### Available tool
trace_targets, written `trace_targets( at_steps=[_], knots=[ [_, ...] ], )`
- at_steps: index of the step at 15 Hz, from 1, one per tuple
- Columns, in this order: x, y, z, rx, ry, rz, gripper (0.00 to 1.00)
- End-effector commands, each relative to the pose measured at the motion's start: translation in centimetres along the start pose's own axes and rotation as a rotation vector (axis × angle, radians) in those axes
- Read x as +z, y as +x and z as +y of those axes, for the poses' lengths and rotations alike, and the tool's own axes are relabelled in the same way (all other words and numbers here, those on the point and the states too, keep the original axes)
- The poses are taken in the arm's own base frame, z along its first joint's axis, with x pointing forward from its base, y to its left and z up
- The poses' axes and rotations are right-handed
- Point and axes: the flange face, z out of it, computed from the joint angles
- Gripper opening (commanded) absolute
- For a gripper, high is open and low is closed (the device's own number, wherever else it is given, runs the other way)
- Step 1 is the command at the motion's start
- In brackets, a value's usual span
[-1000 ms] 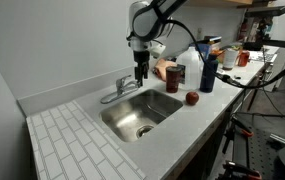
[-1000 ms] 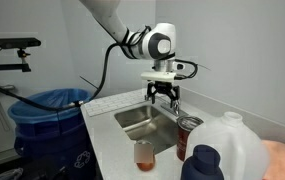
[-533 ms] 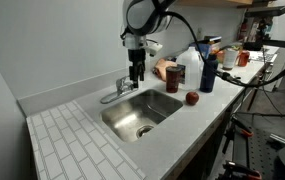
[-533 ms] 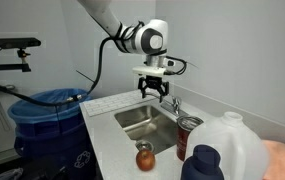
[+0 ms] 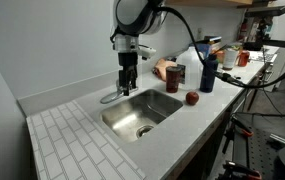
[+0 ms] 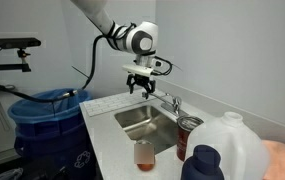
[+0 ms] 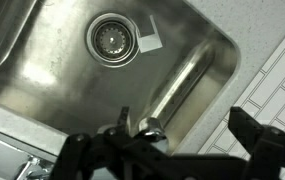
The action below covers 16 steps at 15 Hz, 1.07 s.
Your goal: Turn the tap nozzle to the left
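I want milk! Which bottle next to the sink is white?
The big jug, standing between the dark red can and the dark blue bottle. Only it is white.

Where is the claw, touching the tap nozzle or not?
Cannot tell. In the wrist view the open gripper straddles the tap nozzle, the tip showing just past its frame.

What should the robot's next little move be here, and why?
Probably lower the hand straight down. It is open and hangs above the tap nozzle. The wrist view shows the nozzle between the fingers but seemingly untouched, so nothing is pushing it sideways yet.
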Motion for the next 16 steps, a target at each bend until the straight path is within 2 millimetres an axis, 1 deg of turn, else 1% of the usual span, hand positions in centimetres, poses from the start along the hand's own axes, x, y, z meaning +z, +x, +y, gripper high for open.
trace_targets(
  at_steps=[1, 6, 12, 16],
  knots=[
    [-0.2, 1.7, -0.8, -0.043, 0.032, 0.012, 1.00],
    [0.1, 3.4, -0.8, -0.065, 0.007, 0.039, 1.00],
    [0.6, 6.2, -0.9, -0.115, -0.068, 0.064, 1.00],
    [0.5, 8.3, -0.7, -0.143, -0.121, 0.087, 1.00]
  ],
)
